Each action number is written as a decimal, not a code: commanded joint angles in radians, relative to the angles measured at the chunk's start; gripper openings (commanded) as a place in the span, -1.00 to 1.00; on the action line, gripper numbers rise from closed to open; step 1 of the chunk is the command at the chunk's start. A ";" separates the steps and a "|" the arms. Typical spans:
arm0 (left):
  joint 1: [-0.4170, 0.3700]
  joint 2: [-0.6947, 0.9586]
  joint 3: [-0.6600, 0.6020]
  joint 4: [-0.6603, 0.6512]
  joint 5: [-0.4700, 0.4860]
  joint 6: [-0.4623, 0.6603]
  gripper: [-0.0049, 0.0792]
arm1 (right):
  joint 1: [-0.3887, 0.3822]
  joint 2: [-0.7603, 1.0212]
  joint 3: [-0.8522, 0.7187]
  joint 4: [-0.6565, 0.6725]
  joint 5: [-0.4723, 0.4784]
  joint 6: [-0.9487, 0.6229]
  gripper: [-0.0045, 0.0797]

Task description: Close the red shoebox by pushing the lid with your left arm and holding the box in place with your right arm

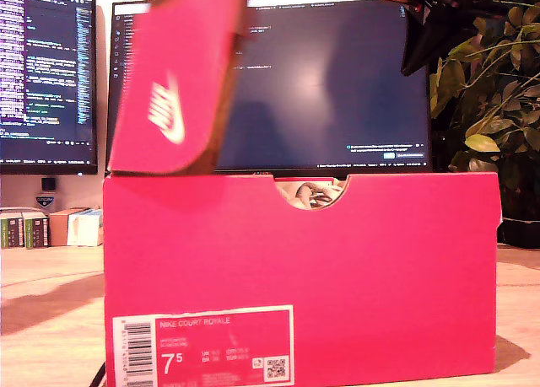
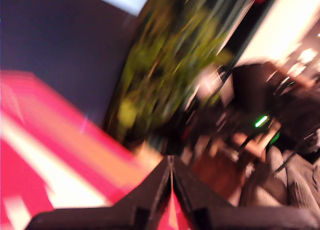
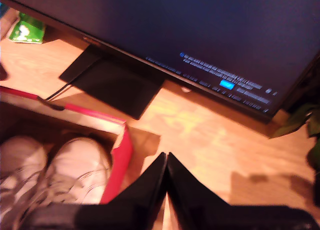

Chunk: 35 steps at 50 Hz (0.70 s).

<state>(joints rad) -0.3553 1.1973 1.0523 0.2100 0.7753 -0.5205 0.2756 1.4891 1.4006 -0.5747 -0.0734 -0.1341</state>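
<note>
The red shoebox point(image 1: 299, 273) fills the near desk point(image 1: 46, 294), white shoes point(image 3: 55, 172) inside. Its lid point(image 1: 173, 75) stands tilted up at the exterior view's left. Both my first gripper point(image 2: 171, 177) and my second gripper point(image 3: 166, 162) have fingers pressed together, holding nothing. Monitors point(image 1: 337, 75) glow behind.

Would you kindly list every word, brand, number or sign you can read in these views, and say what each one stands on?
"NIKE COURT ROYALE": white-bordered red label on the red shoebox.
"7" with a small "5": same label, size figure.
Nike wordmark with swoosh, white, blurred by motion: raised lid.
Barcode, QR code and small print on the label: too small to read.
Text on the monitor and the second monitor: too small to read.
</note>
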 commanded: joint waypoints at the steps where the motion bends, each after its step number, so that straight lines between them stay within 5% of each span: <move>1: -0.007 0.005 -0.016 0.005 -0.006 -0.004 -0.93 | 0.006 -0.010 0.015 -0.008 -0.022 0.004 -0.92; 19: 0.002 0.005 -0.016 -0.344 -0.098 0.176 -0.93 | 0.035 -0.020 0.016 -0.123 -0.208 0.032 -0.92; 35: 0.002 0.005 -0.016 -0.455 -0.172 0.268 -0.93 | 0.098 0.008 0.016 -0.193 -0.213 0.029 -0.92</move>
<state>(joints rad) -0.3565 1.1992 1.0523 -0.2428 0.6098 -0.2871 0.3645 1.4891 1.4006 -0.7624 -0.2817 -0.1051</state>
